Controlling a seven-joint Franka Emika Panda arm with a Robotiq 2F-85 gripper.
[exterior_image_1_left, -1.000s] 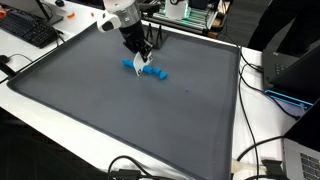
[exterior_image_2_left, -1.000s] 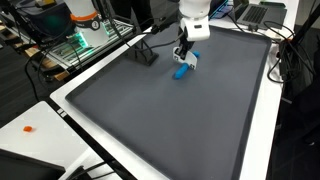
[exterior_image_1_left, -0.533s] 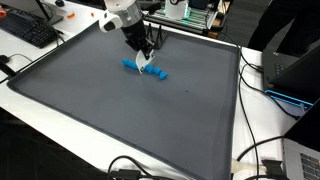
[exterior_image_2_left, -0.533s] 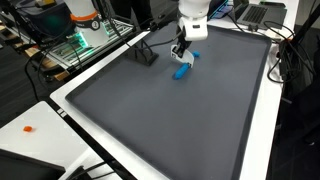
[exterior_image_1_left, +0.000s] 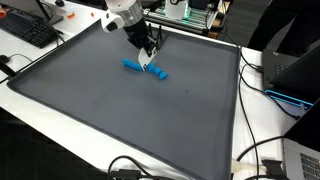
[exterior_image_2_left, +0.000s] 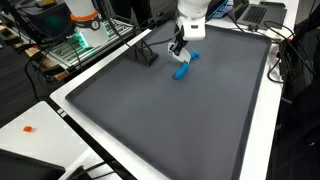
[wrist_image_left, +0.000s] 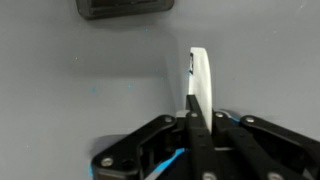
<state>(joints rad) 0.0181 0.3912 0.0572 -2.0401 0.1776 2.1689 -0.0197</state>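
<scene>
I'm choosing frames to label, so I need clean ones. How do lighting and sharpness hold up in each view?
Wrist view: the gripper near the lens is soft, the white piece it pinches is bright, almost washed out, and the mat reads pale grey. Both exterior views: even light, no glare on the mat, the blue pieces clear in colour but small and short on detail.

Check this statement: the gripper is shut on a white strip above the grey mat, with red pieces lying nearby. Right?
No: the pieces are blue, not red, in both exterior views. The gripper is shut on the white strip above the grey mat.
</scene>
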